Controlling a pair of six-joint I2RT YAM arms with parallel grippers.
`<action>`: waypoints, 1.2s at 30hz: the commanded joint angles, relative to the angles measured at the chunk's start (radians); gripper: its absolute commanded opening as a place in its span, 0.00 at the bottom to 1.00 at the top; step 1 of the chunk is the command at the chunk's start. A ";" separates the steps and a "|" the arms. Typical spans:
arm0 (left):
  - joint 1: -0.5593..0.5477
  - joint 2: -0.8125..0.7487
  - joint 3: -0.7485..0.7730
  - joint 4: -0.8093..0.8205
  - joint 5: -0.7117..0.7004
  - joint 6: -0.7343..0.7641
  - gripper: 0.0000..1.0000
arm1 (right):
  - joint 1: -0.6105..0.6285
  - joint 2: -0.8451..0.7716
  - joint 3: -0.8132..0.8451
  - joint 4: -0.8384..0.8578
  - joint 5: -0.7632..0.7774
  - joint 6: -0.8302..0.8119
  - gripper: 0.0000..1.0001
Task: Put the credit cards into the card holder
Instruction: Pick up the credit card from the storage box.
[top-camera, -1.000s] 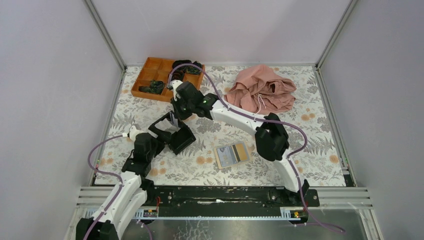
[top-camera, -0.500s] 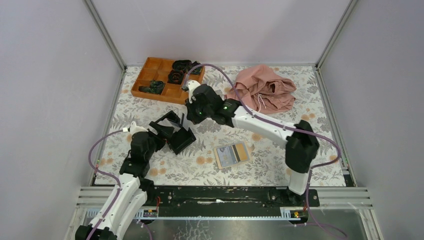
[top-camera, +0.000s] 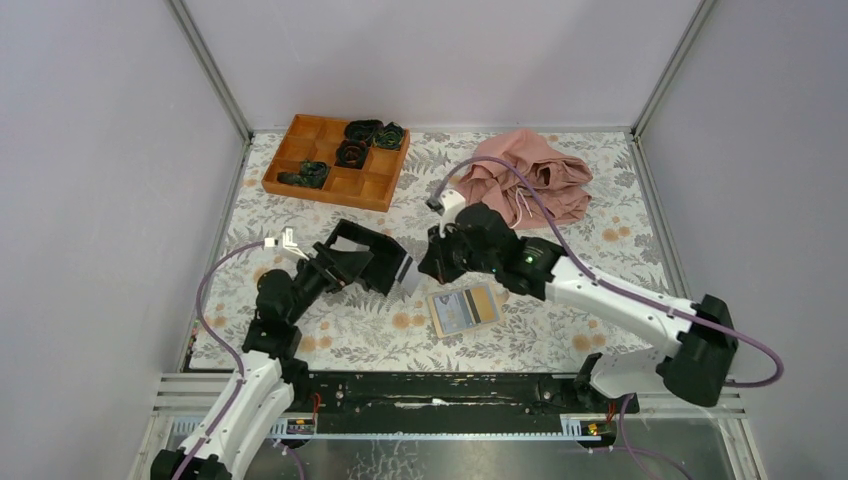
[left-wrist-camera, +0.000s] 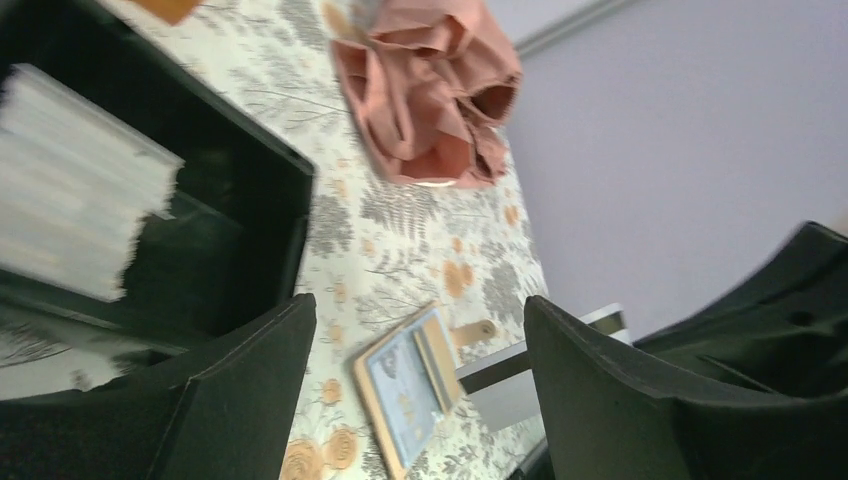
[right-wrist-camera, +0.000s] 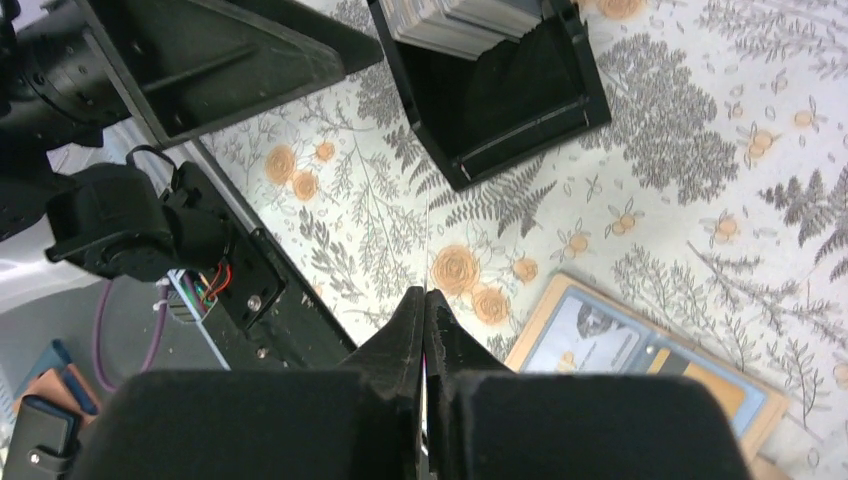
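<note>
The tan card holder (top-camera: 463, 308) lies open and flat on the floral mat, a bluish card showing in its slot (right-wrist-camera: 590, 335). My right gripper (top-camera: 433, 266) hangs just left of it, shut on a thin credit card (right-wrist-camera: 427, 255) whose face shows, with a dark stripe. A black open box (top-camera: 372, 252) with a stack of pale credit cards (left-wrist-camera: 70, 180) sits further left. My left gripper (top-camera: 338, 262) is open beside that box, nothing between its fingers; the card holder (left-wrist-camera: 410, 375) shows through the gap. Whether a finger touches the box I cannot tell.
An orange-brown compartment tray (top-camera: 335, 155) with dark coiled items stands at the back left. A crumpled pink cloth (top-camera: 522, 178) lies at the back right. The black base rail (top-camera: 450, 390) runs along the near edge.
The right gripper has left the black box and swung right and nearer, to beside the card holder. The black box has shifted right and turned, with the left gripper following it.
</note>
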 joint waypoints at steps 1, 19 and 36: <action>-0.050 -0.013 0.001 0.151 0.082 0.007 0.83 | -0.002 -0.111 -0.076 0.034 -0.037 0.063 0.00; -0.360 0.156 0.027 0.264 0.136 0.103 0.80 | -0.053 -0.268 -0.248 0.072 -0.224 0.123 0.00; -0.460 0.341 0.015 0.557 0.210 0.095 0.64 | -0.106 -0.299 -0.328 0.099 -0.374 0.149 0.00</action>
